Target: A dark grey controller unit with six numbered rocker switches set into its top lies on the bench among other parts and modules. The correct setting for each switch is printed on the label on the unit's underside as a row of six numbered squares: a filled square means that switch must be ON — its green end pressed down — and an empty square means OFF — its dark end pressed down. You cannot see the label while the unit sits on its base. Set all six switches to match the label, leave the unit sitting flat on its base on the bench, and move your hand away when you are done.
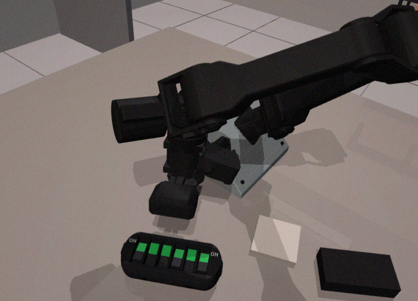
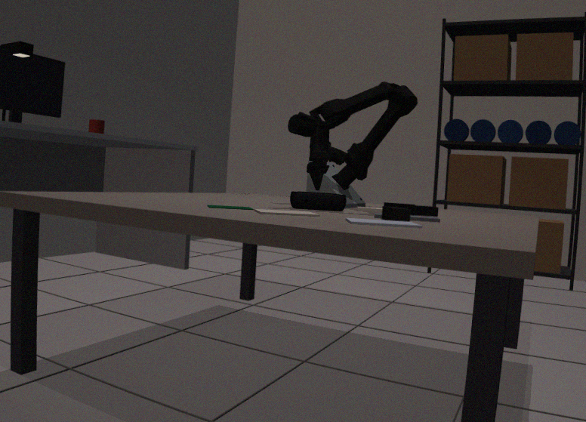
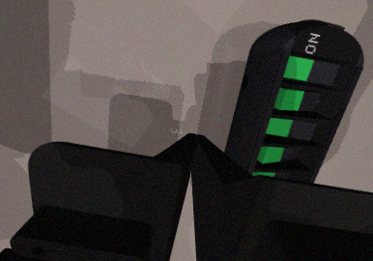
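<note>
The dark grey controller unit (image 1: 167, 276) (image 2: 318, 201) (image 3: 243, 106) sits flat on its base at the front of the top view. Its label is hidden underneath. Counting from the left there, the second, third and fifth switches show taller green ends that look raised. The first, fourth and sixth show shorter green ends and lit dark halves, and look pressed at green. In the wrist view part of the row is hidden behind a finger. My gripper (image 1: 171, 216) (image 2: 318, 188) (image 3: 194, 141) is shut and empty, raised behind the unit's green-end side.
A pale square block (image 1: 275, 241) and a black box (image 1: 361, 273) lie right of the unit in the top view. The metal base plate (image 1: 272, 158) is behind. The exterior view shows a green strip (image 2: 229, 207), a pale sheet (image 2: 285, 212), a white plate (image 2: 383, 223) and a dark module (image 2: 396, 214).
</note>
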Tool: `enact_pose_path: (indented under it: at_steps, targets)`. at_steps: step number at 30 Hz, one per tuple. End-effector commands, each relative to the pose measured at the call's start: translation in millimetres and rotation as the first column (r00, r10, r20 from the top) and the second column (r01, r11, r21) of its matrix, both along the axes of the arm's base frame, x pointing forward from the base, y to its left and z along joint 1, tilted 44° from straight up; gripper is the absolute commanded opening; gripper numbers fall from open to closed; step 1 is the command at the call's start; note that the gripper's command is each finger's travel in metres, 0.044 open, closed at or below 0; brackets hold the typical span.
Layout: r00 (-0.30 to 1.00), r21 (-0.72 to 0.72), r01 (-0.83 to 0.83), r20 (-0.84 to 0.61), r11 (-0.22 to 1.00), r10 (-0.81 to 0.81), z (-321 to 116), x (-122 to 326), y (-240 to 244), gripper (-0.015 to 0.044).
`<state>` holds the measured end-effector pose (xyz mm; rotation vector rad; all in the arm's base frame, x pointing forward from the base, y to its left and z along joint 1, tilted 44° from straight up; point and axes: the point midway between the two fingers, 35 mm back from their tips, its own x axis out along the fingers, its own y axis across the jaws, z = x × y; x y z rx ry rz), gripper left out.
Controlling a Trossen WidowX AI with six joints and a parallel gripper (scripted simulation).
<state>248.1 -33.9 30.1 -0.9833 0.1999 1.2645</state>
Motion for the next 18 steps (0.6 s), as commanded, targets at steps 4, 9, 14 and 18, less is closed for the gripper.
enact_pose_path:
  at_steps: [4, 9, 14, 18]
  targets:
    - [0.996, -0.037, -0.06, -0.061, 0.997, 0.058, 7.8, 14.6, -1.5, 0.0]
    - [0.982, -0.076, -0.13, -0.147, 0.989, 0.117, 15.4, 30.6, 1.3, 0.0]
    - [0.981, -0.077, -0.132, -0.15, 0.988, 0.12, 15.8, 31.2, 1.4, 0.0]
    - [0.982, -0.07, -0.132, -0.145, 0.989, 0.121, 14.6, 29.3, 2.8, 0.0]
